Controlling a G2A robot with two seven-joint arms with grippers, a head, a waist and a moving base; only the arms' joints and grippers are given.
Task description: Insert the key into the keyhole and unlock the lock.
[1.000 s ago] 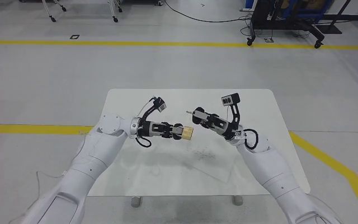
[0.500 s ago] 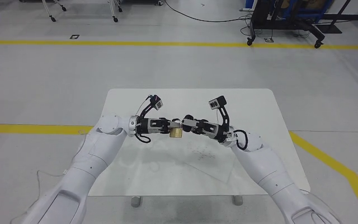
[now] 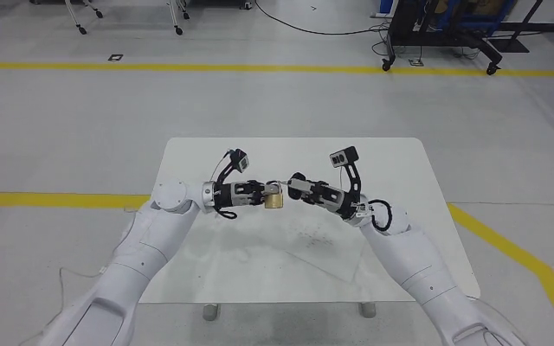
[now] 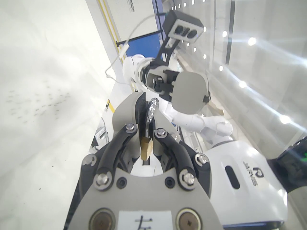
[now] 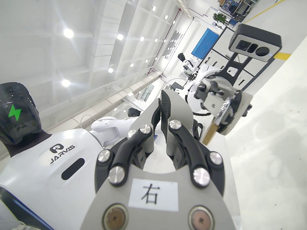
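- The lock is up off the desk, held in the air over its middle, with the brass body showing at the tip of the left arm.
- The left gripper has it. In the left wrist view the fingers are narrowed around the silver shackle, and the brass body sits back between the black linkages.
- From the right wrist view, the same lock juts out of the left gripper at a tilt — brass body pointing down toward the desk, shackle tucked between the pads.
- The right gripper sits just beside the lock, tip to tip with the left one. Whether it touches the brass, I cannot tell.
- Its pads are drawn tight together with no gap showing — whether anything is pinched between them I cannot tell.
- Both arms meet over the desk's centre, forearms angling in from either side.
- On the desk there is a patch of dark scuff marks, near the arms and on the robot's side of them.
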